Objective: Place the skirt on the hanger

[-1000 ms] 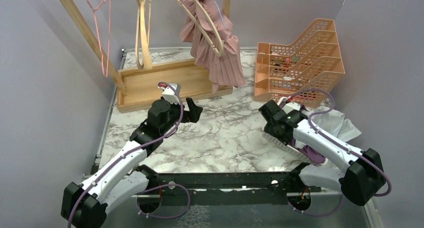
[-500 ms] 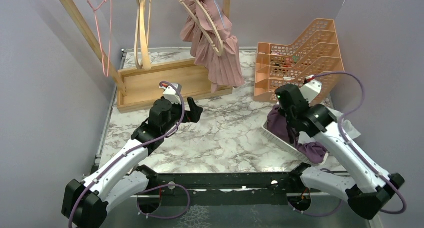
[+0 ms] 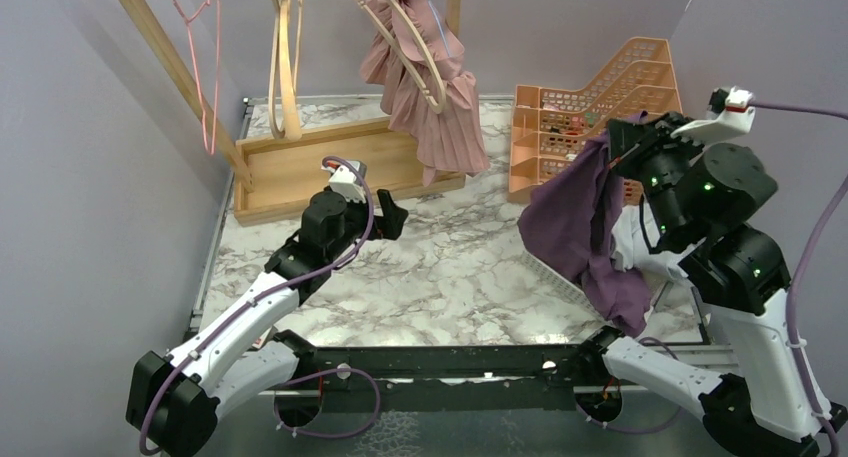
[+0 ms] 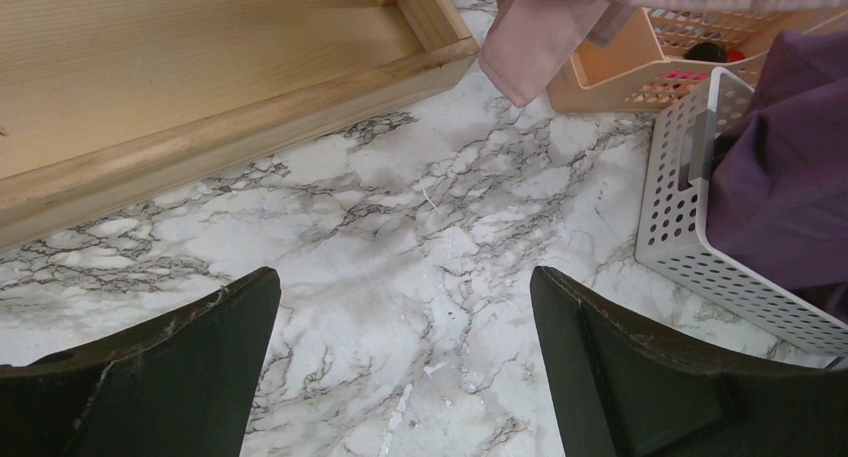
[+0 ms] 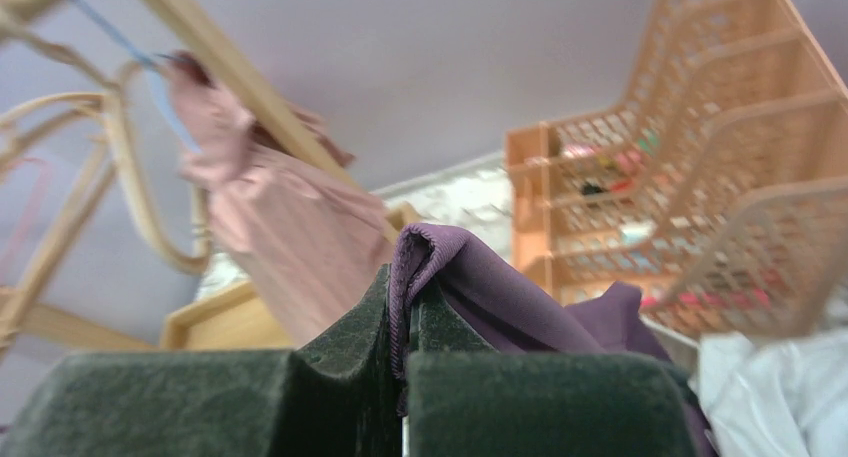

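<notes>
My right gripper (image 3: 612,149) is shut on the hem of a purple skirt (image 3: 580,222) and holds it up so it hangs over a white perforated basket (image 3: 560,277). The right wrist view shows the purple hem (image 5: 440,262) pinched between the two pads. My left gripper (image 3: 395,217) is open and empty, low over the marble table (image 4: 420,227); the skirt (image 4: 790,177) and basket (image 4: 690,227) show at its right. Wooden hangers (image 3: 285,47) and a hanger (image 3: 415,52) bearing a pink pleated skirt (image 3: 440,107) hang from the wooden rack at the back.
The rack's wooden base tray (image 3: 330,162) lies at the back left, also in the left wrist view (image 4: 200,87). A pink wire hanger (image 3: 205,67) hangs at the far left. An orange tiered basket (image 3: 590,102) stands at the back right.
</notes>
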{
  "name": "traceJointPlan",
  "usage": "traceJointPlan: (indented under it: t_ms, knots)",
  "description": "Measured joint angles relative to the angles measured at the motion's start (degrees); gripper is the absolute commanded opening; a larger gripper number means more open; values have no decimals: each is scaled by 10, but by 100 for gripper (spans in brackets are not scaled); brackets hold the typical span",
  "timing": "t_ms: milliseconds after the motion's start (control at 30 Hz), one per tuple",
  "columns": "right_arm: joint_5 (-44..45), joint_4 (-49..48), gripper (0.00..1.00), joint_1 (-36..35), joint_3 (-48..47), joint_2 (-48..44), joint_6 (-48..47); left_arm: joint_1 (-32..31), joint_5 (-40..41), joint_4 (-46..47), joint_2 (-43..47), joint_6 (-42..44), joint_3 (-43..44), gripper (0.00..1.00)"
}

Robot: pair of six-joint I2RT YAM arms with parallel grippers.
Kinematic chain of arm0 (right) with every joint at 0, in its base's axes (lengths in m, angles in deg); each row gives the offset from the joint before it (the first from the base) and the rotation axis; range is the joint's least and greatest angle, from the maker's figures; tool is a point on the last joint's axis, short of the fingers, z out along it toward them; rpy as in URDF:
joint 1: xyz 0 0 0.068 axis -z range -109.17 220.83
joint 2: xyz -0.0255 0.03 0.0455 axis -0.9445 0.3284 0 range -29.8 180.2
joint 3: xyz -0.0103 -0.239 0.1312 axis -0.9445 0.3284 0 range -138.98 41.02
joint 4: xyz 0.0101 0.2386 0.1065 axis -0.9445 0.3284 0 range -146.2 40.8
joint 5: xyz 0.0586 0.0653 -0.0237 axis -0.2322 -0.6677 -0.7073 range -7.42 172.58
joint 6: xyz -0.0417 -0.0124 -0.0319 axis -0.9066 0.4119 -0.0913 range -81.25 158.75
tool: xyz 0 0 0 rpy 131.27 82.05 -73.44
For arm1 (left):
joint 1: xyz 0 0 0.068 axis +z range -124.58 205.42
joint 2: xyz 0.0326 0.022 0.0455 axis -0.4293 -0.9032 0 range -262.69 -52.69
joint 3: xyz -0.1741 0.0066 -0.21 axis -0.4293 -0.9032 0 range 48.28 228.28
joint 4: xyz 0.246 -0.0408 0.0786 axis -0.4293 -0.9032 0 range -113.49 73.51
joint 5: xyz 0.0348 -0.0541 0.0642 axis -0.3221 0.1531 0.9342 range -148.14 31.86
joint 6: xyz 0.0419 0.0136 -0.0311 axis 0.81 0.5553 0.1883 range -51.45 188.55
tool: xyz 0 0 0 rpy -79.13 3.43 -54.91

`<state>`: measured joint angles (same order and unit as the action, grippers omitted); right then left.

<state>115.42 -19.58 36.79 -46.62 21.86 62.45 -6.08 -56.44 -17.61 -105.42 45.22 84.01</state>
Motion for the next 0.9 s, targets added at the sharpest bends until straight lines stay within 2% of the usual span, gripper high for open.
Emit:
traceJointPlan:
  t_ms: [267, 467, 567, 667, 767, 900]
  knots:
    - [-164, -51, 1, 0, -149, 65, -71, 2, 14, -18, -12, 1, 48, 94]
    - [-313, -66, 1, 0, -259, 139, -87, 5, 57, -37, -12, -3, 68, 94]
    - [-391, -76, 1, 0, -286, 170, -85, 8, 83, -52, -12, -6, 74, 93]
    - [-472, -90, 2, 0, -265, 188, -80, 11, 102, -63, -12, -9, 77, 93]
    - [-538, -106, 20, 0, -179, 176, -78, 14, 111, -77, -10, -14, 77, 93]
    - [-614, -107, 50, 0, 7, 140, -82, 15, 119, -89, -4, -20, 75, 93]
